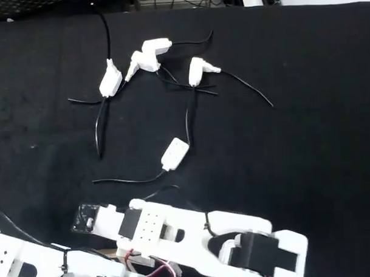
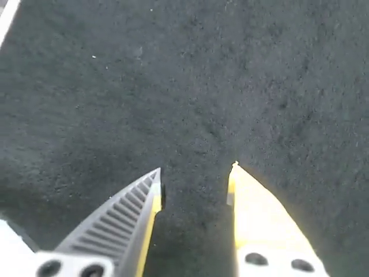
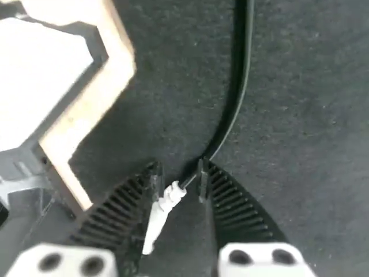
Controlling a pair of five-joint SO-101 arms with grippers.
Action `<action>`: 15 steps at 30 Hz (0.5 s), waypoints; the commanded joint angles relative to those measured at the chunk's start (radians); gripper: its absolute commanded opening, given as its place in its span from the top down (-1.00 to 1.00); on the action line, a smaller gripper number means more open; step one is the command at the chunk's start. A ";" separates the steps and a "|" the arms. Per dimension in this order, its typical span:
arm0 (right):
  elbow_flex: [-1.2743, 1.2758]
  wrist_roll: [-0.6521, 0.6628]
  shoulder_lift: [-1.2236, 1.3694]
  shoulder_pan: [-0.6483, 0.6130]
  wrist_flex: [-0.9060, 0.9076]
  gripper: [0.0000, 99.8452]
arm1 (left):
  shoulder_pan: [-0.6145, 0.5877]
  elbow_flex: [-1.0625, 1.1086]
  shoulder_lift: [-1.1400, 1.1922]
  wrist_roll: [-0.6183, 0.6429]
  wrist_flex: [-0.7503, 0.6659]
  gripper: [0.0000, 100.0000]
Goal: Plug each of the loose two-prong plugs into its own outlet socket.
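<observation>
Several white plug and socket pieces with black cords lie at the far middle of the black table: one [image 1: 110, 79], a joined-looking pair [image 1: 148, 56] and another [image 1: 198, 70]. A further white piece [image 1: 174, 152] lies alone in the middle. My right gripper [image 3: 177, 170] has its jaws narrowly apart around the white ribbed end of a plug [image 3: 163, 210], whose black cord [image 3: 236, 86] runs away past the fingertips. My left gripper [image 2: 196, 173] hangs open over bare cloth with nothing between its fingers. Both arms sit low at the near edge, one [image 1: 176, 233] stretched across it.
A short black cord [image 1: 161, 189] disappears under the near arm. Loose cords [image 1: 99, 126] trail around the white pieces. A pale wooden frame [image 3: 98, 92] and white arm parts sit close beside my right gripper.
</observation>
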 commanded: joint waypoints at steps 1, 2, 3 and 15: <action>-0.056 -0.003 0.068 0.028 0.044 0.78 | -0.012 -0.031 0.003 -0.077 -0.003 0.61; -0.076 -0.003 0.099 0.046 0.058 0.78 | -0.012 -0.024 0.003 -0.095 -0.003 0.61; -0.096 -0.003 0.133 0.064 0.074 0.78 | -0.013 -0.016 0.003 -0.104 -0.003 0.61; -0.317 -0.002 0.360 0.104 0.192 0.90 | -0.024 0.002 -0.005 -0.106 -0.005 0.61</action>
